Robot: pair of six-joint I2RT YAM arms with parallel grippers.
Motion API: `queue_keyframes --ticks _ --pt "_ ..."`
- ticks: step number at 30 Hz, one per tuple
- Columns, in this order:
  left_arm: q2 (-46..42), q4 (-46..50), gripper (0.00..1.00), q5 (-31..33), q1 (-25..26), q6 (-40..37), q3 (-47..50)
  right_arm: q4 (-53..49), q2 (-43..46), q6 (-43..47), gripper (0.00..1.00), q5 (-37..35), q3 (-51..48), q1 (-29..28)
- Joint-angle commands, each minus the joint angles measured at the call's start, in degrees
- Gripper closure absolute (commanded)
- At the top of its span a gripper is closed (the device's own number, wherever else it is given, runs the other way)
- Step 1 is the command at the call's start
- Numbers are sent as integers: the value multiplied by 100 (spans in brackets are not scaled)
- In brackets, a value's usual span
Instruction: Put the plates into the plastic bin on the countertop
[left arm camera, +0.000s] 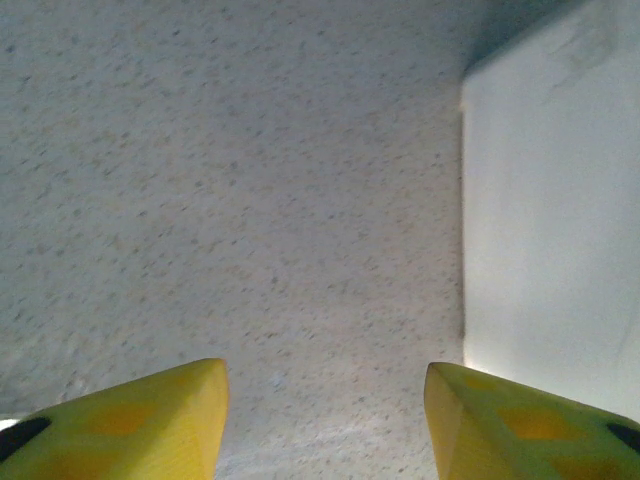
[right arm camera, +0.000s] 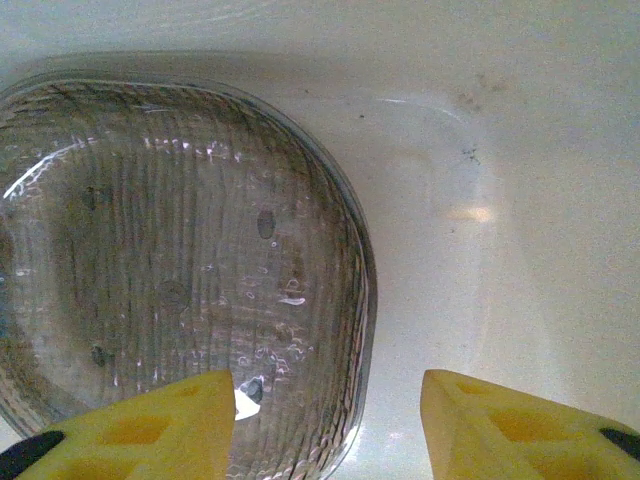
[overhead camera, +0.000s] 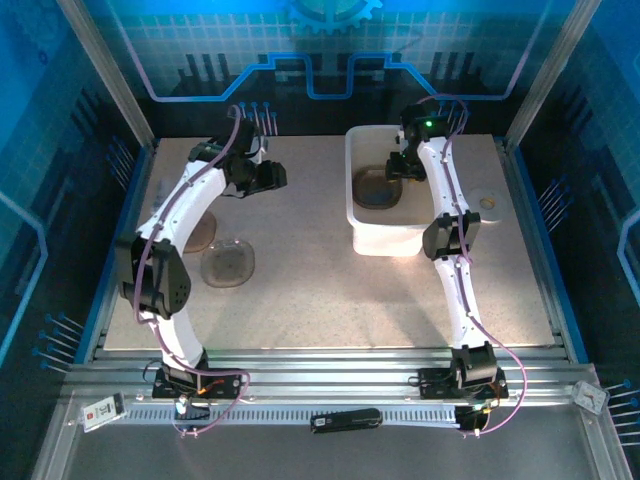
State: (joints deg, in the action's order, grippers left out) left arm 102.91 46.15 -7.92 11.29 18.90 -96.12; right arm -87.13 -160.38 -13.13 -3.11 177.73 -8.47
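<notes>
Inside the plastic bin (overhead camera: 385, 240), my right end effector (right arm camera: 325, 400) stood wide, empty, above a plate (right arm camera: 180, 250) lying flat; I feared a fingertip (right arm camera: 150, 425) could hook its rim on rising.

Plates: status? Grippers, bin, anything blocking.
Left gripper open, empty, over countertop beside bin. Right gripper open above plate lying in bin. Loose plate waiting on countertop, left side. Nothing in the way.

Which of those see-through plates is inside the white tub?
The brownish plate beneath the right claw; the other two plates lie out on the countertop near the left arm.
</notes>
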Motion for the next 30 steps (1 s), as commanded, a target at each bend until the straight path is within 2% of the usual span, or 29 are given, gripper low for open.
queue_keyframes --ticks 1,14,18,22,25,30 --pt "-509 264 45 224 -241 -42 469 -243 666 219 47 -122 403 -98" --pt "-1619 404 42 453 -1056 427 2273 -631 1466 311 48 -247 223 -407" --pt "-1775 435 40 577 -1173 447 2583 -673 1727 328 47 -305 -80 -527" --pt "-1991 368 34 802 -1251 418 2876 -645 2107 335 47 -411 -473 -672" --pt "-2031 283 33 733 -1421 393 3044 -633 2351 343 46 -573 -798 -782" --pt "-1985 228 33 640 -1558 240 3206 -630 2407 347 45 -629 -805 -1025"
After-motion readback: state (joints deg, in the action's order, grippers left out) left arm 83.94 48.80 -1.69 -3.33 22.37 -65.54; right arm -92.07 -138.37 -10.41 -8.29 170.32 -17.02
